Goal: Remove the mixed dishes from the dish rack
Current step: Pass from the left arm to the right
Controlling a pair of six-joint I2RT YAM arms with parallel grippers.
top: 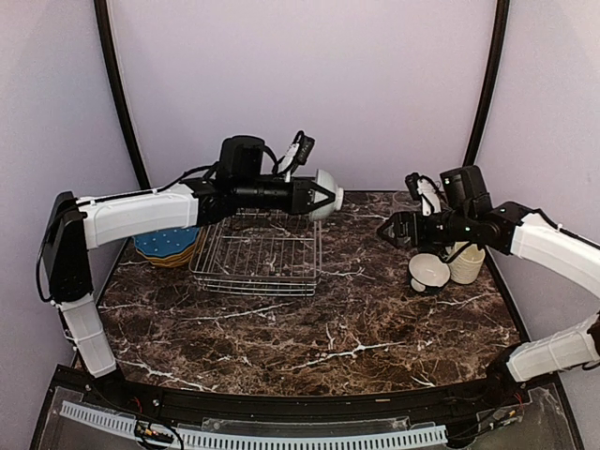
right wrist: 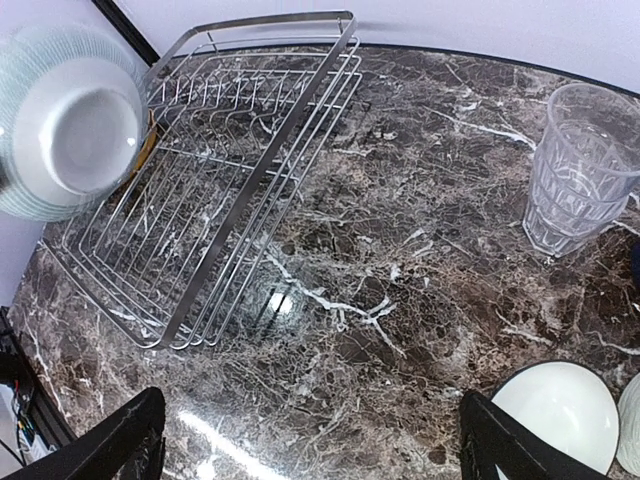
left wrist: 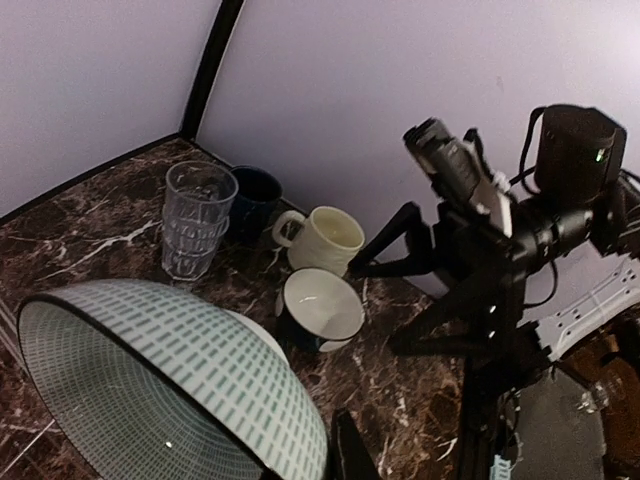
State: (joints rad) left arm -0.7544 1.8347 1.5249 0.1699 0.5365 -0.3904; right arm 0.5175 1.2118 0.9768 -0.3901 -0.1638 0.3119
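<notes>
The desk [right wrist: 400, 300] looks like polished dark brown stone with white veins, glossy enough to mirror the light. The rack [right wrist: 262, 170] is bright, shiny metal wire. The patterned bowl [left wrist: 170, 390] is smooth and glazed, with a dark rim. The white bowl [left wrist: 322, 305] and cream mug [left wrist: 325, 238] are glossy too. The glass [right wrist: 580, 170] is clear and faceted.

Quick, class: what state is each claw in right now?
Left claw: closed on the patterned bowl.
Right claw: open, empty.

Marble table [top: 356, 328]: wire dish rack [top: 258, 255], stacked plates [top: 167, 246], glasses [left wrist: 197, 218], cream mug [left wrist: 325, 238], blue mug [left wrist: 255, 200], white bowl [left wrist: 322, 305]
</notes>
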